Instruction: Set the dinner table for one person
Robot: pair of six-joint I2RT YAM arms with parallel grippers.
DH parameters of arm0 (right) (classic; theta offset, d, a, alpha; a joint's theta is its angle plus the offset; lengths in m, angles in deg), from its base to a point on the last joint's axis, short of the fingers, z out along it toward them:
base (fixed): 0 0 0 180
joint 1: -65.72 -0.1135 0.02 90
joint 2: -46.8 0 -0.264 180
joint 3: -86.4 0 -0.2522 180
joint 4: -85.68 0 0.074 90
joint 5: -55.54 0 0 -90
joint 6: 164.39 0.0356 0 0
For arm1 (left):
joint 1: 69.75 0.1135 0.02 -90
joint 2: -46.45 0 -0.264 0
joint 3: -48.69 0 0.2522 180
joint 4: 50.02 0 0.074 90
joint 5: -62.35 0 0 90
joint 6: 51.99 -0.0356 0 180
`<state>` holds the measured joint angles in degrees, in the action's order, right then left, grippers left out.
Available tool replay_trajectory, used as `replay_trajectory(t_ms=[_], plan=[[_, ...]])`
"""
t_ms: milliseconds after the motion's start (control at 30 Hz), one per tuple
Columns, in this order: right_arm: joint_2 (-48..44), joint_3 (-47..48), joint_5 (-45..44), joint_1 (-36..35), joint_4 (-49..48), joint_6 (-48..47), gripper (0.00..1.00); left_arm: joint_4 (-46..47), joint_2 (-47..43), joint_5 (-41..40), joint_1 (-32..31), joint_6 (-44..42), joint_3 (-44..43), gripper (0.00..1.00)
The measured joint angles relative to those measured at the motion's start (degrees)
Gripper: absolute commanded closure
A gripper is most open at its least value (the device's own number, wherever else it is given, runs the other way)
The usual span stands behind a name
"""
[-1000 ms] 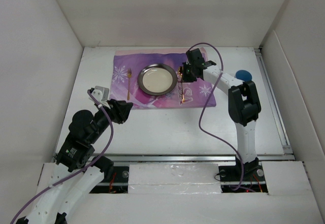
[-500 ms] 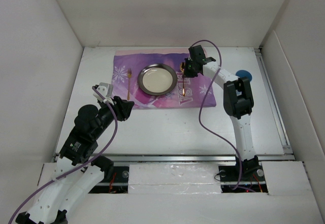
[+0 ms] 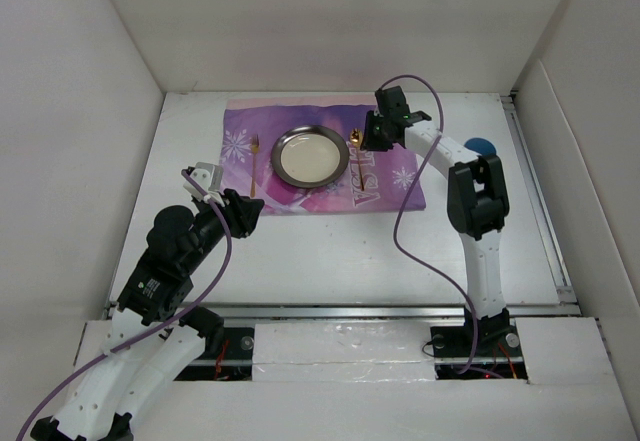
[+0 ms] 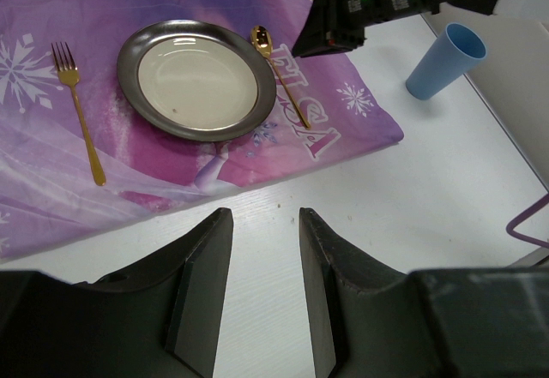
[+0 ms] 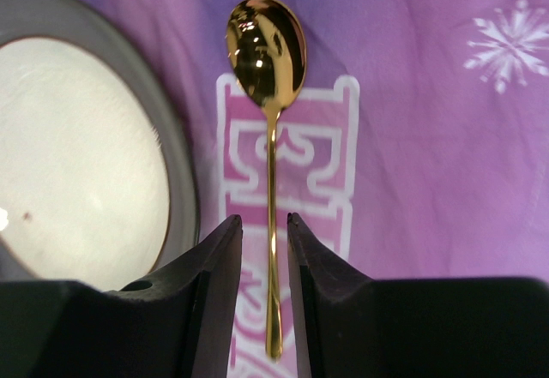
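Observation:
On the white dinner table (image 3: pixel 330 251) lies a purple snowflake mat (image 3: pixel 395 176). A grey-rimmed plate (image 3: pixel 311 155) sits on its middle, with a gold fork (image 3: pixel 254 166) to its left. A gold spoon (image 5: pixel 268 52) lies flat on the mat just right of the plate (image 5: pixel 77 155). My right gripper (image 5: pixel 264 219) is raised just right of the spoon, slightly open. My left gripper (image 4: pixel 264 215) hovers open and empty over bare table in front of the mat (image 4: pixel 343 112). The left wrist view shows the spoon (image 4: pixel 279 74) beside the plate (image 4: pixel 197 78), with the fork (image 4: pixel 77 112) on its other side.
A blue cup (image 3: pixel 481 147) stands on the table right of the mat, close behind the right arm; the left wrist view also shows the cup (image 4: pixel 446 61). White walls enclose the table on three sides. A purple cable loops from each arm.
My right gripper has opened off the spoon, which now lies on the mat beside the plate. The left arm shifted slightly and then held still.

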<state>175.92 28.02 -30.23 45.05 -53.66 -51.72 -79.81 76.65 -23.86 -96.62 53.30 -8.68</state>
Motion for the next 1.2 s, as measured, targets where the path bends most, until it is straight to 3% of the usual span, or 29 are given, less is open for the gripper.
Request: replay_trajectory(t_ms=[33, 100, 300, 367, 400, 433, 500, 567, 700, 867, 967, 1067, 1200], plan=[[-1.6, -1.1, -0.2, 0.0, 0.0, -0.2, 0.87, 0.0, 0.0, 0.0, 0.0, 0.0, 0.0, 0.66], [-6.3, -4.2, -1.0, 0.0, -0.4, -0.3, 1.00, 0.0, 0.0, 0.0, 0.0, 0.0, 0.0, 0.66], [-32.0, -24.3, -10.7, 0.2, -7.6, -0.2, 1.00, 0.0, -0.5, 0.1, 0.0, 0.0, 0.0, 0.66], [-39.8, -29.0, -15.1, 1.4, -9.1, 0.1, 0.91, 0.1, -0.5, 0.2, 0.0, 0.0, 0.0, 0.66], [-43.1, -31.4, -17.4, 2.6, -10.7, 0.2, 0.70, 0.2, -0.5, 0.2, 0.0, 0.0, 0.0, 0.66], [-45.6, -33.1, -19.4, 3.8, -11.2, 0.4, 0.70, 0.2, -0.5, 0.2, 0.0, 0.0, 0.0, 0.66], [-48.6, -36.2, -22.1, 7.8, -12.4, 1.0, 0.52, 0.2, -0.4, 0.4, 0.0, 0.0, 0.0, 0.66], [-49.2, -37.8, -24.1, 12.2, -12.4, 1.5, 0.44, 0.2, -0.3, 0.7, 0.0, 0.0, 0.0, 0.66], [-45.3, -38.0, -25.7, 17.9, -12.2, 1.6, 0.42, 0.3, 0.0, 1.2, 0.0, 0.0, 0.0, 0.66], [-36.5, -33.8, -25.4, 19.0, -11.2, 1.5, 0.42, 0.4, 0.0, 1.6, 0.0, 0.0, 0.0, 0.66], [-33.4, -33.3, -25.4, 19.1, -10.7, 1.5, 0.46, 0.4, -0.1, 1.7, 0.0, 0.0, 0.0, 0.66], [-31.1, -33.3, -25.2, 19.5, -10.7, 1.6, 0.59, 0.4, -0.1, 1.8, 0.0, 0.0, 0.0, 0.66], [-29.2, -32.9, -24.9, 20.2, -11.1, 1.8, 1.00, 0.3, 0.0, 2.0, 0.0, 0.0, 0.0, 0.66]])
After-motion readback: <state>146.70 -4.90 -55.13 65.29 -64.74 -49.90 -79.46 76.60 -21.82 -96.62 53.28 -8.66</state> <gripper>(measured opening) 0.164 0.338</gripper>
